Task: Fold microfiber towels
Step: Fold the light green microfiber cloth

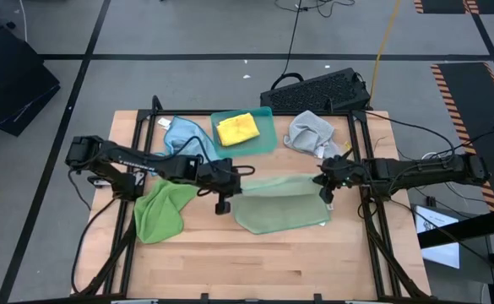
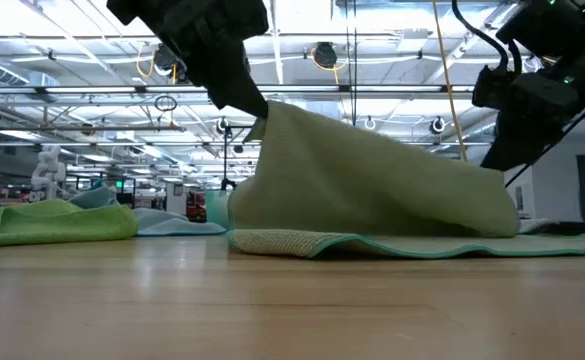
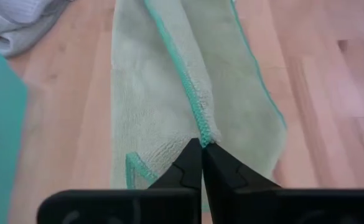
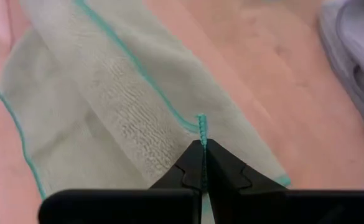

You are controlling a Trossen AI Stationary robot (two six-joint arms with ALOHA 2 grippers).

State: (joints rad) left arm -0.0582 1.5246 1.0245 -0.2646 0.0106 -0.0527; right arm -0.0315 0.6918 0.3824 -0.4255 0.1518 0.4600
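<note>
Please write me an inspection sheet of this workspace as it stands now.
Surface: wooden table, near part bare.
Job's things: pale green towel mid-table, one edge lifted; green towel crumpled at left; blue towel and grey towel bunched at the far side; yellow towel in the tray.
Clutter: keyboard beyond the table.
Hands: left hand and right hand each shut on the pale green towel's edge.
Cables: black and yellow cables on the floor.
Surroundings: hall with ceiling lights.

A teal tray (image 1: 268,139) sits at twelve o'clock on the wooden table (image 1: 272,262); a black keyboard (image 1: 318,91) lies toward one o'clock, beyond the edge.
</note>
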